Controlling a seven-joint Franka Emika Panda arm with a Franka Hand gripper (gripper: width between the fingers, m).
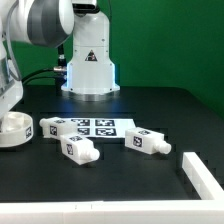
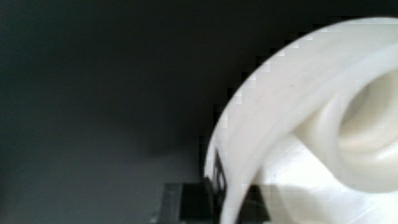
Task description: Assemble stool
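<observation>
Since the long white bar (image 1: 205, 176) lies nearest, along the whole bottom edge of the exterior view's frame, it can be set aside first: it is no part of the stool. Just beyond it, in the lower middle of the frame, the nearest leg (image 1: 78, 149) lies on its side on the black desk (image 1: 130, 190). A second leg (image 1: 148, 142) lies apart from it toward the exterior view's right, and both show square tags. Behind them the marker board (image 1: 92, 126) lies flat at mid-frame, with a third leg (image 1: 50, 128) at its left end, touching it or just beside it; I cannot tell which. At about the same depth, at the left edge of the frame, sits the round seat (image 1: 15, 129). The arm hangs over it, and the hand (image 1: 8, 108) is largely cut off by the frame edge. The wrist view shows only a blurred white curve, very close, probably the seat (image 2: 294, 120), and the hand is clenched on it. At the back, in the upper middle, stands the arm's white base (image 1: 90, 65). No leg looks fitted, so I judge the step in hand to be the handling of the seat, early in the job. The next move calls for keeping a firm hold on the seat's rim, and for setting the seat clear of the loose legs with its sockets within reach.
</observation>
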